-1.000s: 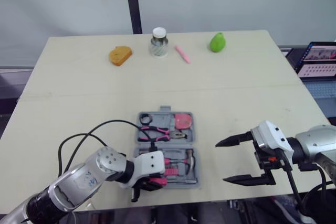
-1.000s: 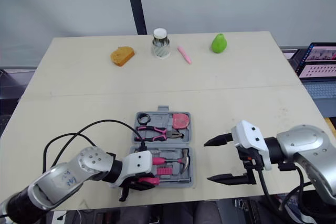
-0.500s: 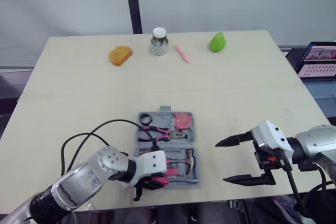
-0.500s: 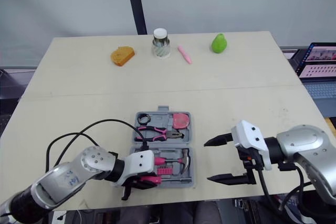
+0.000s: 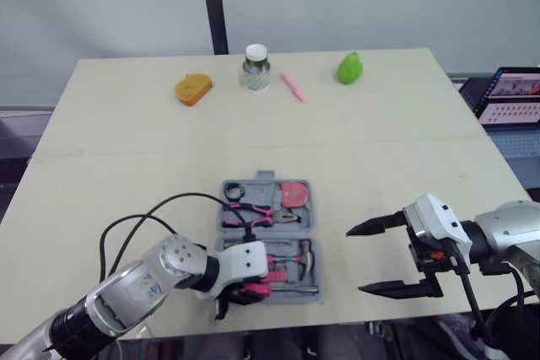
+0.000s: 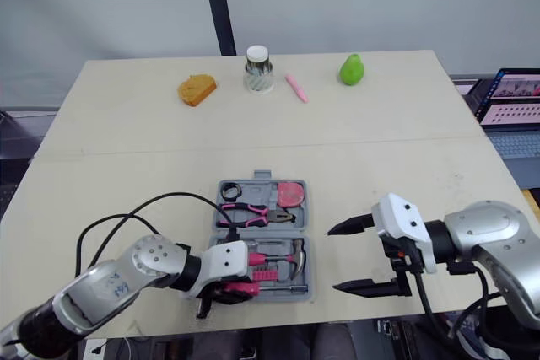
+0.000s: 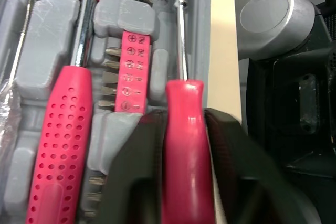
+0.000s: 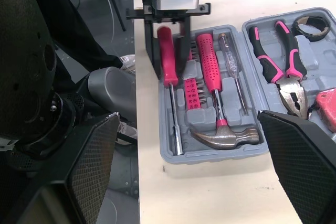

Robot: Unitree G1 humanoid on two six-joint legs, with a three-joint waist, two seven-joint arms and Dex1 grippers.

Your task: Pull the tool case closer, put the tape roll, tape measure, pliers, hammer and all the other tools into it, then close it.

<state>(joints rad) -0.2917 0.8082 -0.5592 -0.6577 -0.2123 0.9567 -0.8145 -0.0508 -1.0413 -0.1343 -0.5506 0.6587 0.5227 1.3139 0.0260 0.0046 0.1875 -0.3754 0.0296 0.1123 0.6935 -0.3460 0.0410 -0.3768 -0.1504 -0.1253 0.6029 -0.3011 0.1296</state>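
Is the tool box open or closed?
Open. The tool case lies spread flat, and you can see the pliers and hammer inside.

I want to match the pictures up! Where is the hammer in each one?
Left eye view: hammer in the tool case's near half, just right of the left gripper.
Right eye view: same spot.
Left wrist view: alongside the bit strip, at.
Right wrist view: alongside the bit strip too.
Shared landmark: the pink screwdriver the left gripper holds.
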